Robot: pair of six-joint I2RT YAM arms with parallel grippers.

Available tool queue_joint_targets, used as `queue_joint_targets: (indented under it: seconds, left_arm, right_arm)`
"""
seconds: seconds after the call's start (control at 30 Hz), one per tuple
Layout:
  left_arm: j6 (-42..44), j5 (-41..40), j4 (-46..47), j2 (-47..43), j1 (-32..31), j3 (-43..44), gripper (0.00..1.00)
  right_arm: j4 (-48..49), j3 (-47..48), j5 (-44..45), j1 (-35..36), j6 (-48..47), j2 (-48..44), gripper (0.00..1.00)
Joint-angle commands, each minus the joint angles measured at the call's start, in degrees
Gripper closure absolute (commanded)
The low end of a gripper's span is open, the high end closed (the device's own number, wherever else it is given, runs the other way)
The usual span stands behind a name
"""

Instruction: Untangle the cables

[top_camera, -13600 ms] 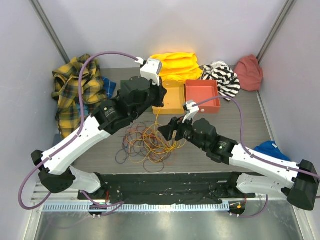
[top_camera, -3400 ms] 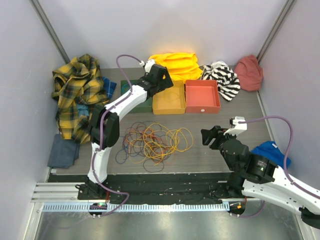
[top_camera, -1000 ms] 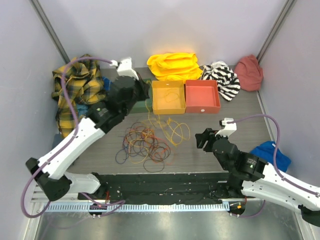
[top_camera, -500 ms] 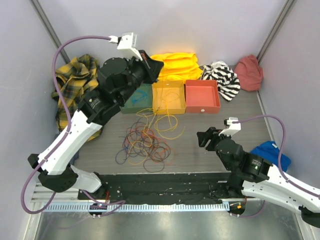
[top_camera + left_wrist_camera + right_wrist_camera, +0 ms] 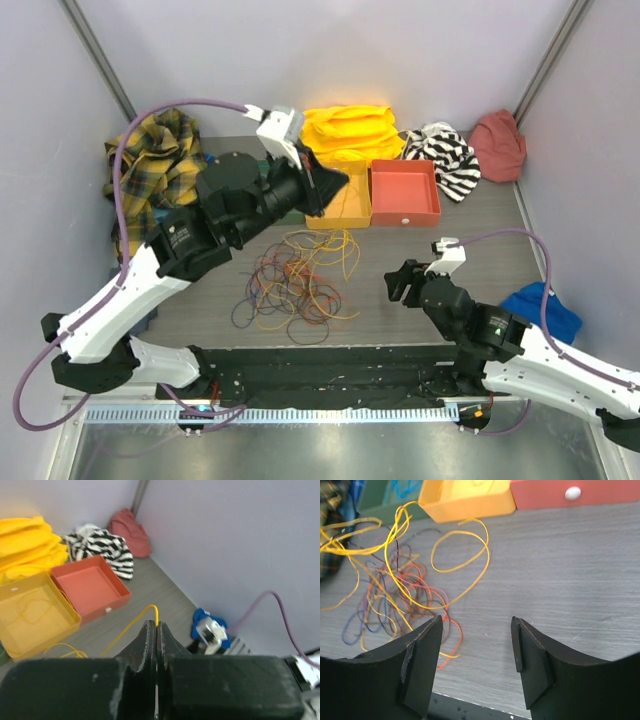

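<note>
Cables (image 5: 295, 285): thin wiry loops heaped mid-counter (image 5: 480, 215). The left end effector (image 5: 156, 627) was clamped on one yellow strand (image 5: 131, 625) near the yellow tray (image 5: 50, 637). The right end effector (image 5: 476, 625) stood with fingers apart over bare grained surface, beside the heap.

Tangled multicolour cables (image 5: 295, 280) on tabletop

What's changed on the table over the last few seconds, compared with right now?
The left gripper, its fingers shut on a yellow cable, swung right to above the yellow tray, drawing the yellow loops out of the cables toward the trays. The right gripper crept slightly left, open and empty. The red tray and the clothes stayed put.
</note>
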Motion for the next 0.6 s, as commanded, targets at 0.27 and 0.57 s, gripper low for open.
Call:
queue_joint_targets:
  seconds: [0.27,0.57]
  left_arm:
    - [5.8,-2.09,-1.38,3.44,-4.23,3.14,1.0]
    - [10.88,-2.78,4.14,5.31,-8.0,10.41,1.0]
  right_arm:
    - [9.93,-1.38,-8.39,0.0,-1.36,3.3,0.34]
    - [0.97,2.92,2.13,0.08,-1.18,-8.46,0.35]
